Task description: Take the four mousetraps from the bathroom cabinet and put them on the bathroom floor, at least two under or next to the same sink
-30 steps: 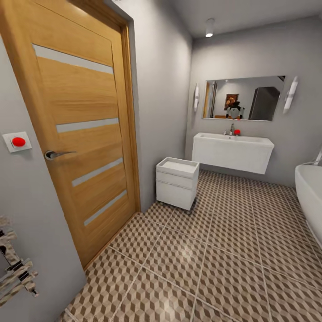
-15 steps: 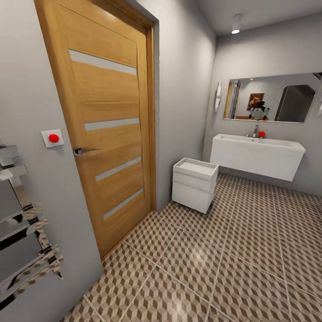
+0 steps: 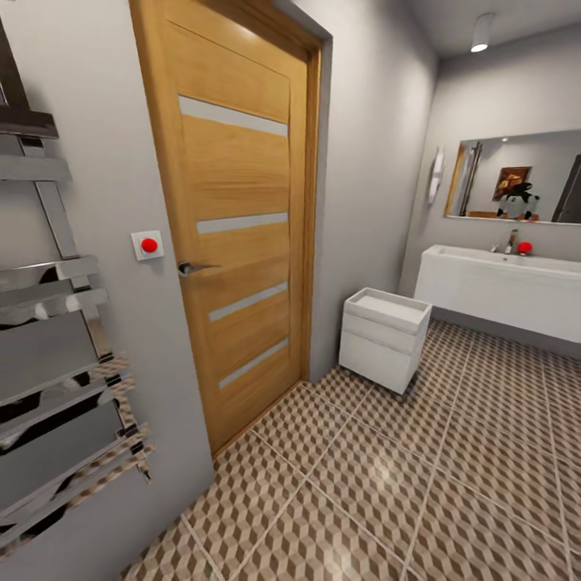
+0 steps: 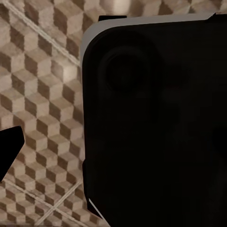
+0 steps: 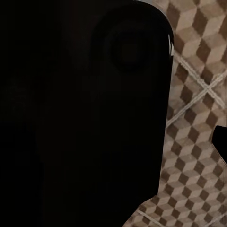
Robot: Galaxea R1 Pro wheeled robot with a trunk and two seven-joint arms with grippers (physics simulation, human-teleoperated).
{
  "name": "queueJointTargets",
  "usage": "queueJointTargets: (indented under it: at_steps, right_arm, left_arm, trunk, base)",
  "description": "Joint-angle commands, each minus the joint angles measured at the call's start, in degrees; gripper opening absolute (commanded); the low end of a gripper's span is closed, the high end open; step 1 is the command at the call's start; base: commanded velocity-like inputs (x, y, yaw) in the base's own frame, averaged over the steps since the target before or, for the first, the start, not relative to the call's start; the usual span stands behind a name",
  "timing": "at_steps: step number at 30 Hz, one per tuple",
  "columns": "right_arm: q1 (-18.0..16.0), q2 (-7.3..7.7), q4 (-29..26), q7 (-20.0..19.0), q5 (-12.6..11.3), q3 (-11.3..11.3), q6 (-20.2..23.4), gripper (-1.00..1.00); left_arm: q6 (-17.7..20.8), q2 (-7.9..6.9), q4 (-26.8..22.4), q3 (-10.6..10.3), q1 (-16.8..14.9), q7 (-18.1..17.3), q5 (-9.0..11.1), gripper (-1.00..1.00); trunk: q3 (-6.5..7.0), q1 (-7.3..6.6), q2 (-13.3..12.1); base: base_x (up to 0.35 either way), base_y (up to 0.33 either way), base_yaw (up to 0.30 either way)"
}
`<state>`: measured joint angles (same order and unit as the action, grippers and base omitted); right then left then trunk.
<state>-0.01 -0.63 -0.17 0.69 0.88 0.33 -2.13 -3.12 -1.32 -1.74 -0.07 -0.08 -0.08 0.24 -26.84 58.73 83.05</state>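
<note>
The mousetraps are out of view. The bathroom floor (image 3: pixel 387 484), tiled in a brown and beige cube pattern, spreads across the lower right of the head view. The white bathroom sink (image 3: pixel 500 282) with its chrome faucet (image 3: pixel 510 240) hangs on the far wall at the right. In the left wrist view a dark robot body part (image 4: pixel 156 123) hangs over the floor tiles (image 4: pixel 42 94), with a black tip (image 4: pixel 9 146) at the frame's edge. The right wrist view has a similar dark mass (image 5: pixel 80 113) above tiles (image 5: pixel 198 94). Neither wrist view reveals how the jaws stand.
A shut wooden door (image 3: pixel 242 242) stands ahead on the left, with a red push button (image 3: pixel 148 244) beside it. A chrome towel radiator (image 3: pixel 56 387) is on the near left wall. A small white drawer unit (image 3: pixel 383 335) sits by the wall corner. A mirror (image 3: pixel 516 181) hangs over the sink.
The head view has swung left: door, drawer unit and sink slid right in the picture, the bathtub dropped out, and the towel radiator came in at the left. Nothing in the room moved.
</note>
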Motion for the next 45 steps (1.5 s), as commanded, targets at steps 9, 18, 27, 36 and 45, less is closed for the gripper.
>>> queueJointTargets:
  at_steps: [9,18,27,36,45]
  right_arm:
    - [0.0,-0.01,0.0,0.1,0.1,0.0,-0.2,1.0]
    - [0.0,-0.04,0.0,0.1,0.1,0.0,-0.2,1.0]
    - [0.0,-0.06,0.0,0.1,0.1,0.0,-0.2,1.0]
    - [0.0,-0.07,0.0,0.1,0.1,0.0,-0.2,1.0]
    - [0.0,-0.08,0.0,0.1,0.1,0.0,-0.2,1.0]
  left_arm:
    - [-0.1,0.0,0.0,0.0,0.0,0.0,0.0,1.0]
    - [-0.1,0.0,0.0,0.0,0.0,0.0,0.0,1.0]
    - [-0.1,0.0,0.0,0.0,0.0,0.0,0.0,1.0]
    - [-0.1,0.0,0.0,0.0,0.0,0.0,0.0,1.0]
    - [-0.1,0.0,0.0,0.0,0.0,0.0,0.0,1.0]
  trunk:
    - [0.1,0.0,0.0]
    - [0.28,0.0,0.0]
    - [0.46,0.0,0.0]
    - [0.64,0.0,0.0]
    - [0.83,0.0,0.0]
  base:
    - [0.0,0.0,0.269]
    - [0.0,0.0,0.269]
    - [0.0,0.0,0.269]
    - [0.0,0.0,0.269]
    - [0.0,0.0,0.269]
